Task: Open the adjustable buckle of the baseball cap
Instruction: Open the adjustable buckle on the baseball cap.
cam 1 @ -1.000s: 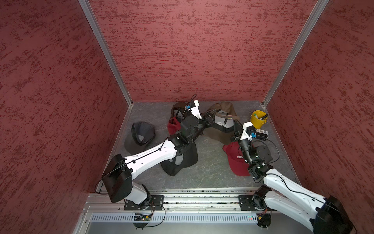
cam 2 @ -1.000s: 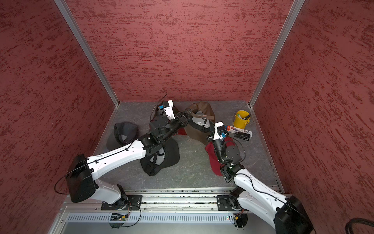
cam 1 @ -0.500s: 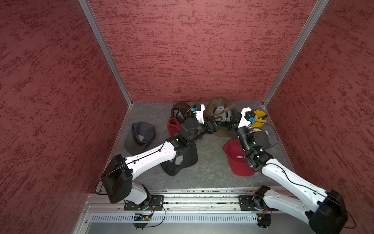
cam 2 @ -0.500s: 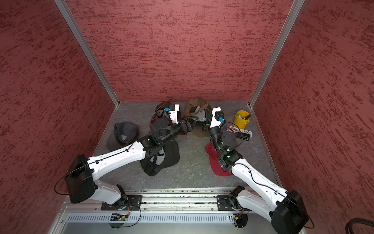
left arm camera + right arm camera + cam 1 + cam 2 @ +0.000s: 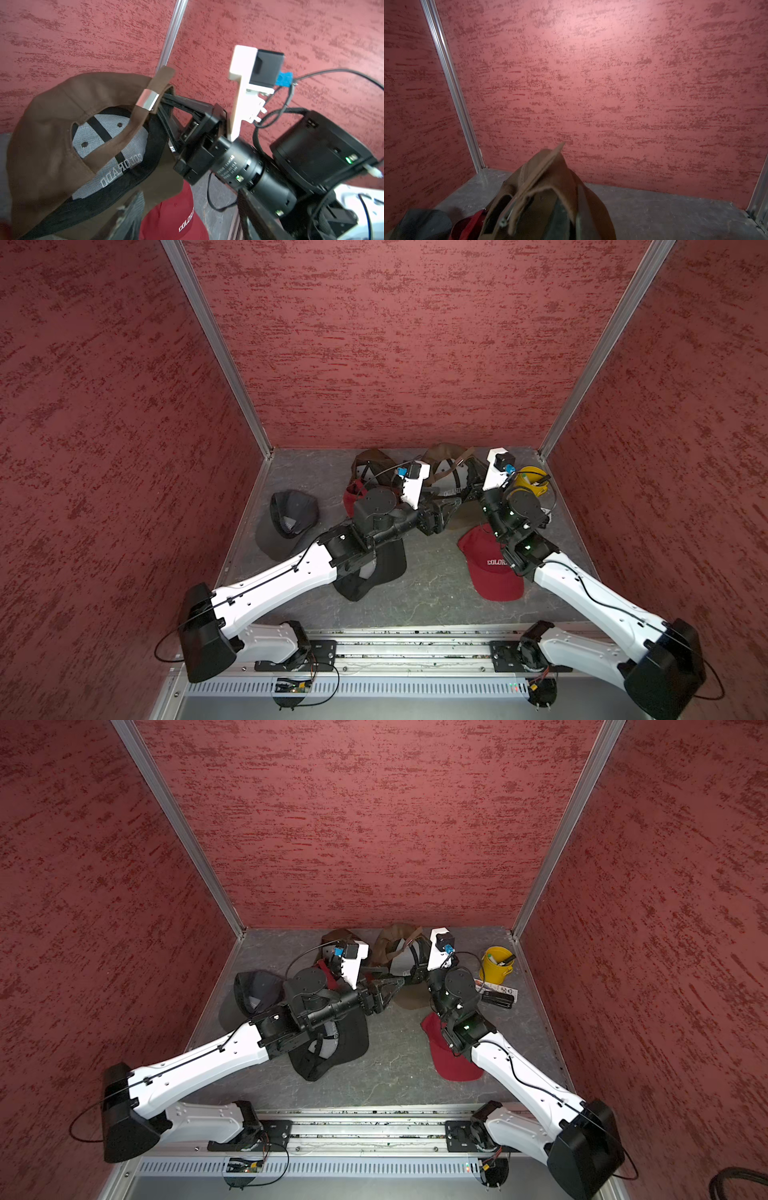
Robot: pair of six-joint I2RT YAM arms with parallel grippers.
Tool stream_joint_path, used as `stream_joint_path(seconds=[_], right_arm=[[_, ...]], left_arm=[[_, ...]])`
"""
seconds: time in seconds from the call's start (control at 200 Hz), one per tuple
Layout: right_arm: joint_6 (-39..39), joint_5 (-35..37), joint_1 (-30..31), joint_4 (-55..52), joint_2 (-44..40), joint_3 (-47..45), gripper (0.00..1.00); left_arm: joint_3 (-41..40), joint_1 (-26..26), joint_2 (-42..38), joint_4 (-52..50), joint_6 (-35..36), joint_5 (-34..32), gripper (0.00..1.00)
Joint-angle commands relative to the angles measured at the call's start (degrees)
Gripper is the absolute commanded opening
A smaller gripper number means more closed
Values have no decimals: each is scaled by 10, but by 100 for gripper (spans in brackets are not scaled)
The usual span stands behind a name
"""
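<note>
Your right gripper (image 5: 164,99) is pinched shut on the strap (image 5: 164,76) of the brown cap (image 5: 446,456), right beside the silver buckle (image 5: 147,101). It holds the cap lifted off the table (image 5: 432,589), near the middle of the back edge. The strap runs through the buckle, and its loose end sticks up past it. The cap's inside faces your left wrist camera, so you see the grey mesh lining and the word COLORADO on the inner band.

Your left gripper (image 5: 395,975) sits just in front of the cap, with its fingers spread well apart and gripping nothing. In the left wrist view, 1 ridged finger (image 5: 128,216) shows blurred next to the cap's brim, and you cannot tell whether it touches.

On the table you have 1 red cap (image 5: 492,576) under your right arm, 1 black cap (image 5: 374,576) under your left arm and 1 grey cap (image 5: 291,514) by the left edge. A yellow cup (image 5: 534,485) stands in the back right corner.
</note>
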Motion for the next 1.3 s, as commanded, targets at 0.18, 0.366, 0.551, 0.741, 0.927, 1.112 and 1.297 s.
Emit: stream_joint_path(seconds=[0.18,0.366,0.551,0.741,0.927,1.112,1.297], right_arm=[[25,-26,-4,-27,-20,6,0],[27,-41,-4,-43,-40,-13,0],[30,-55,-4,-57,-50,-21,0],[24,-82,-4,-65,-59,-25,0],[20,-87,-4,-74,-63,-33,0],[20,-90,-4,-75,-64,-37,0],[18,-90,-4,-75,-62,-40,0]], left_arm=[[92,7,7,-120,102,-5,70],[194,30,69,-196,104,-9,69],[267,58,130,-231,84,26,67],[302,67,179,-219,54,55,65],[329,69,214,-212,47,68,65],[337,73,231,-203,45,86,59],[332,79,237,-190,32,100,44]])
